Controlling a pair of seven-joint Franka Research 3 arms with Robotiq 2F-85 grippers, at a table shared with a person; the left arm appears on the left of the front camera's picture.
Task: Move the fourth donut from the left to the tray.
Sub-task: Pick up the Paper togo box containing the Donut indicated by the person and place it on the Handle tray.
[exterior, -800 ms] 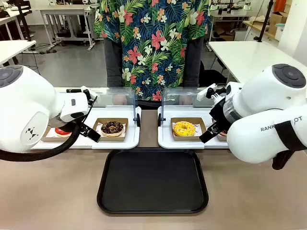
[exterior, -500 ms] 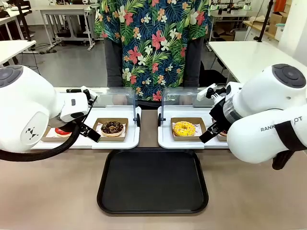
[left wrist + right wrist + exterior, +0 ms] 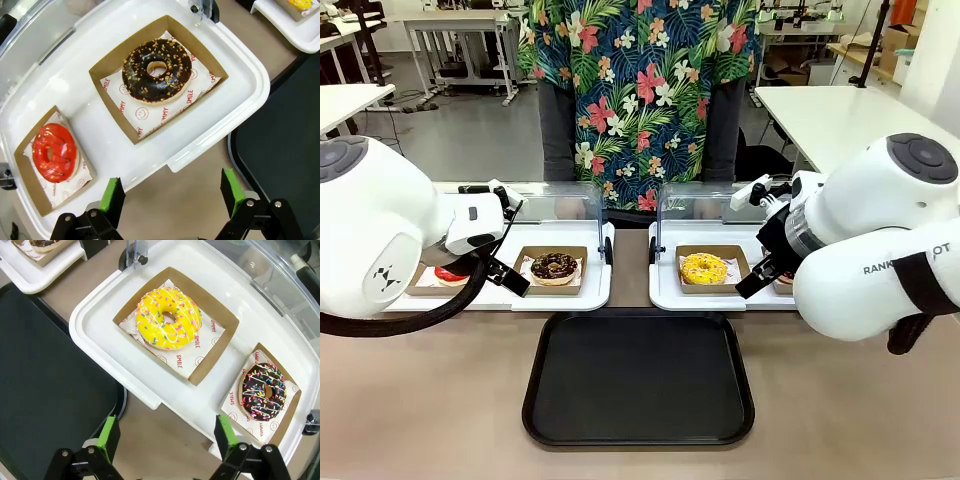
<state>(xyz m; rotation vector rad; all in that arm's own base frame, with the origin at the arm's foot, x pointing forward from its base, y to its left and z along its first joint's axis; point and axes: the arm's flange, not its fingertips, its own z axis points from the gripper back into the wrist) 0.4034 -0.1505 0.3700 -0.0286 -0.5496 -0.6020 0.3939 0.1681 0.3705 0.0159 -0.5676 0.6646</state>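
The dark chocolate-glazed ring donut with pink and white sprinkles (image 3: 264,391) sat in its small brown cardboard tray (image 3: 291,412) on white paper. It was at the right end of the right-hand white plastic display tray (image 3: 100,325), on the far side of the surface. The right claw (image 3: 166,429) hung above the near rim of that display tray with its green-padded fingers spread wide and nothing between them. A yellow sprinkled ring donut (image 3: 169,317) lay in its own cardboard tray just left of the chocolate one.

The large black rectangular plastic tray (image 3: 638,380) lay near the middle of the surface, in front of both display trays.

The left claw (image 3: 171,189) was also wide and held nothing, near a chocolate donut with tan crumbs (image 3: 157,70) and a red-glazed donut (image 3: 54,152). A person in a flowered shirt (image 3: 640,90) stood at the far side.
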